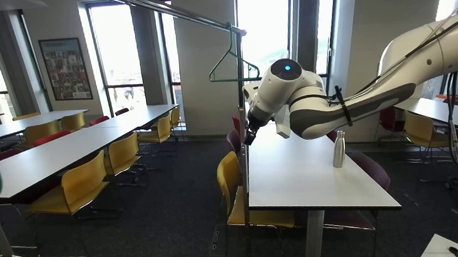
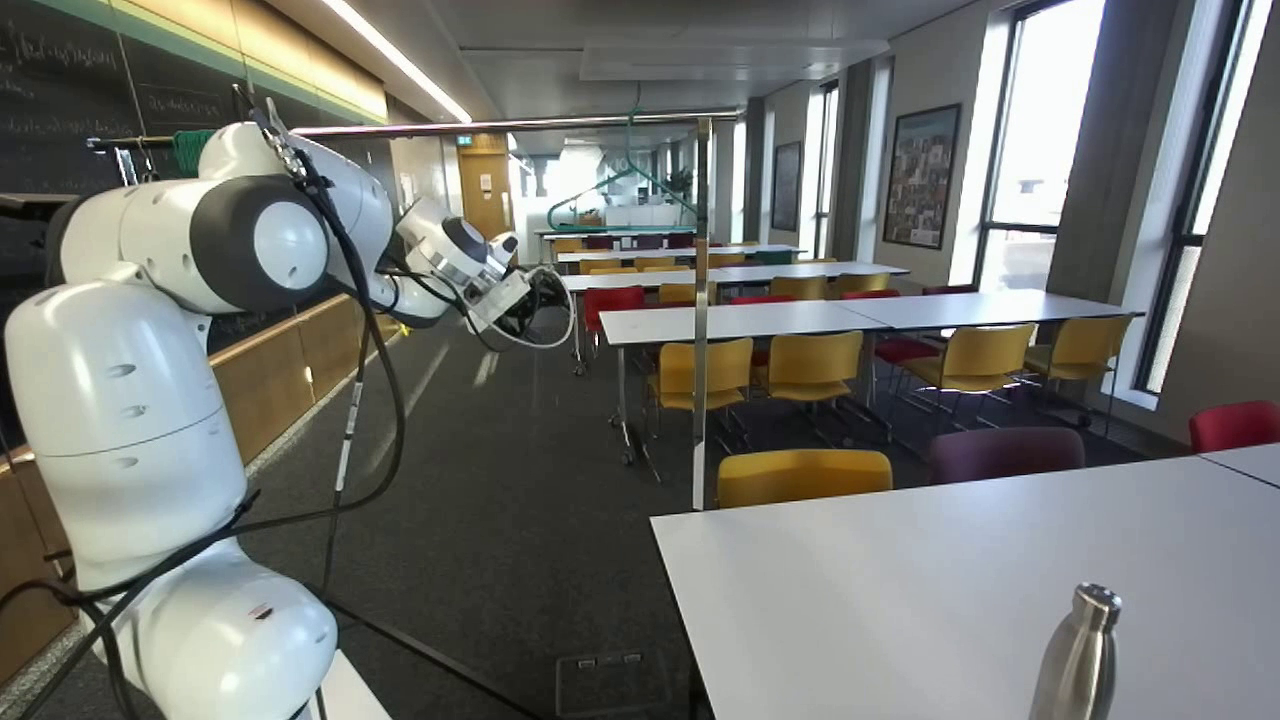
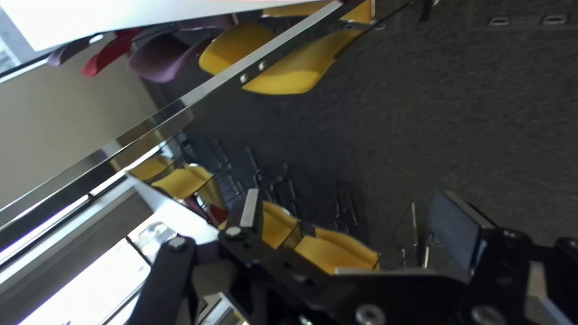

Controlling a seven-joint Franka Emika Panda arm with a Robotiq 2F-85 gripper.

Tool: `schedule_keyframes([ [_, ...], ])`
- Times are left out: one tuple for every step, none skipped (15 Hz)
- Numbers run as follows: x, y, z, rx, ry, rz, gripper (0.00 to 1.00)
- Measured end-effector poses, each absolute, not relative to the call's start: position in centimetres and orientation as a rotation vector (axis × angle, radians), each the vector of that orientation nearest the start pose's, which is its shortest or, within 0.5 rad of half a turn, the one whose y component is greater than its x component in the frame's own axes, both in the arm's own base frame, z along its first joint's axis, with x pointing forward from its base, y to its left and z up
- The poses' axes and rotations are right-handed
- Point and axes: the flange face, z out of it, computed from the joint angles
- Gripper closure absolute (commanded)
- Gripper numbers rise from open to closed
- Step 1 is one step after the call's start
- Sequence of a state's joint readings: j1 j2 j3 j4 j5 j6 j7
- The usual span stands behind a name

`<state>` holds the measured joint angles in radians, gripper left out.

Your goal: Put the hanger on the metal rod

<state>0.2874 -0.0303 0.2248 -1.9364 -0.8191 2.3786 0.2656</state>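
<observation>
Hanger [image 1: 230, 52], one: green, slim, triangular, lower bar level, hooked over the rod [image 1: 176, 13] near the rod's end, higher than the claw [image 3: 352, 216] in both exterior views. Rod, one: long, straight, silvery, also above the claw. Claw, one: two fingers [image 3: 454, 230] spread wide, nothing held. Post [image 2: 700, 400], one: upright, to the claw's right in an exterior view. Bottle [image 1: 339, 150], one: silver, standing on a table [image 1: 297, 188], lower than the claw.
</observation>
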Motion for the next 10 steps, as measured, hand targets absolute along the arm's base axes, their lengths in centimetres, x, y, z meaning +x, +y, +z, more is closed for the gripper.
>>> schedule_keyframes([
  [51.7,28.3,54.5,-3.176,-1.194,-1.101,0.0],
  [51.6,28.1,54.1,-3.164,-1.187,-1.002,0.0],
  [51.5,27.9,53.7,-3.15,-1.184,-0.903,0.0],
  [51.4,27.7,53.4,-3.134,-1.183,-0.816,0.0],
  [51.3,27.5,53.2,-3.118,-1.185,-0.736,0.0],
  [51.2,27.2,53.1,-3.104,-1.188,-0.663,0.0],
  [51.0,26.8,52.9,-3.093,-1.192,-0.585,0.0],
  [50.8,26.3,52.6,-3.086,-1.197,-0.501,0.0],
  [50.7,25.7,52.4,-3.087,-1.198,-0.417,0.0],
  [50.5,25.0,52.1,-3.094,-1.201,-0.33,0.0],
])
